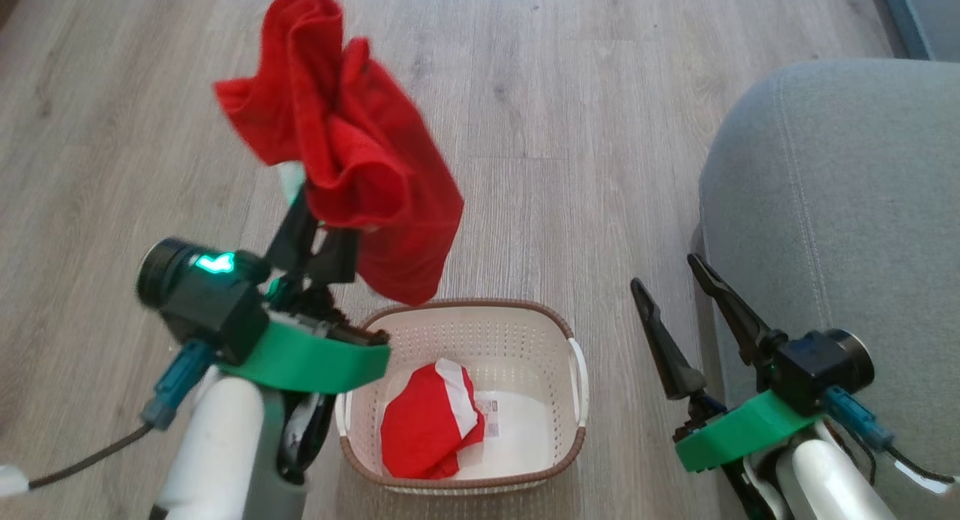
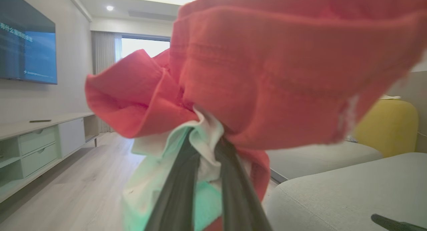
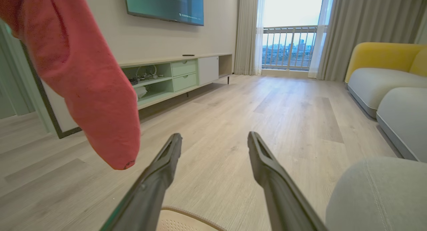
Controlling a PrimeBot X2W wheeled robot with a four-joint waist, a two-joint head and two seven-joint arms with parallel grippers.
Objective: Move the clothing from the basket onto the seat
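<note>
Left claw (image 1: pixel 311 220) clamped on red garment (image 1: pixel 352 152), held up high, cloth flopping down toward far rim of basket (image 1: pixel 480 314). Second garment (image 1: pixel 424 422) bunched inside basket, next to paper label (image 1: pixel 499 419). Off to the right, right claw (image 1: pixel 663 271) spread apart, empty, just beside seat (image 1: pixel 840 190). Wood floor (image 1: pixel 562 92) under everything.
</note>
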